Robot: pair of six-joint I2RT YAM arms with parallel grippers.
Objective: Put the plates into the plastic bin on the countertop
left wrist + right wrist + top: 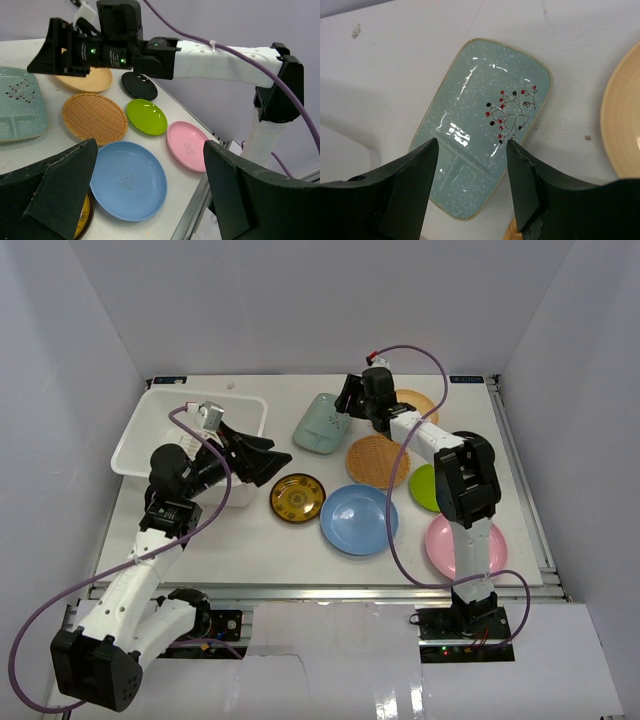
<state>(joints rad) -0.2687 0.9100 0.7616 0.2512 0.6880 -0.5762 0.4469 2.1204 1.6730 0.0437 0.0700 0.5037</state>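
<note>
The white plastic bin (160, 430) stands at the back left of the countertop (250, 545). My left gripper (275, 468) hangs open and empty just right of the bin, above the brown-gold plate (297, 497). In its wrist view the open left gripper (150, 185) frames the blue plate (127, 180), with the pink (189, 146), lime green (146, 116), tan woven (94, 117), peach (87, 82) and black (139, 85) plates beyond. My right gripper (472, 150) is open above the far right edge of the pale green rectangular plate (485, 125), gripping nothing.
The plates lie spread over the right half of the table, the pink plate (445, 545) nearest the front right edge. The right arm (440, 455) reaches over the lime green plate (425, 487) and the woven plate (378, 460). White walls enclose the back and sides.
</note>
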